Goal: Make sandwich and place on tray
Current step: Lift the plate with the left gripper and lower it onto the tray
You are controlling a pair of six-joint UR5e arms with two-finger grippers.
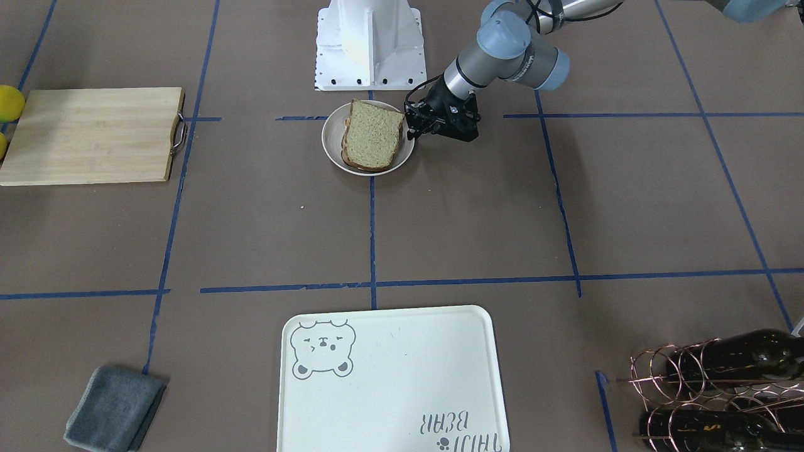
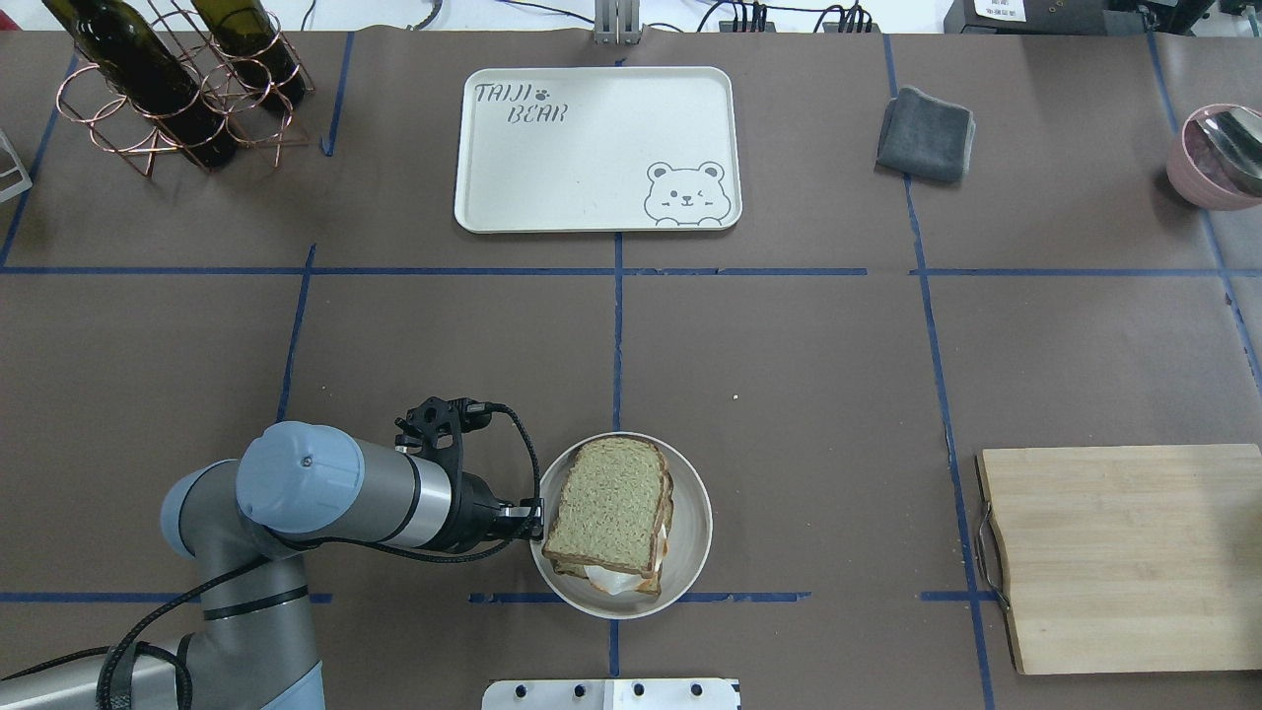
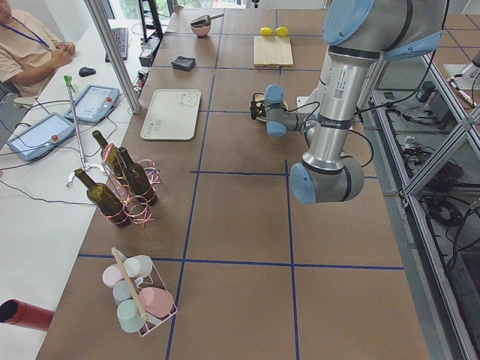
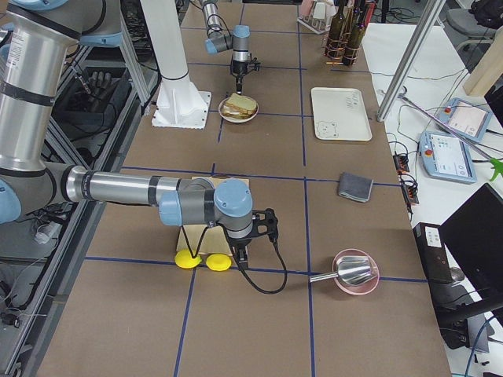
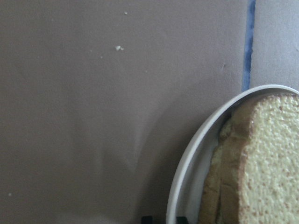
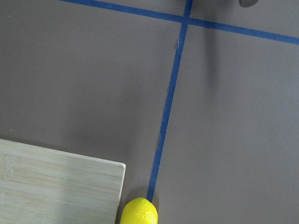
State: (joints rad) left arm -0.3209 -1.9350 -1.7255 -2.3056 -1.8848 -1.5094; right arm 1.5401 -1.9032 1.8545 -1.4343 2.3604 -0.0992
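The sandwich [image 2: 613, 518] sat on its plate [image 2: 696, 493] near the robot, with the left gripper [image 2: 536, 520] at the plate's left rim (clamped or released, I could not tell). The tray [image 2: 592, 187] lay far across the brown, blue-taped table [image 2: 789, 375].

Left end effector [image 2: 536, 520] low, angled downward

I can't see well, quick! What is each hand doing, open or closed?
Left hand: at the plate rim; grip cannot be told.
Right hand: cannot be told.
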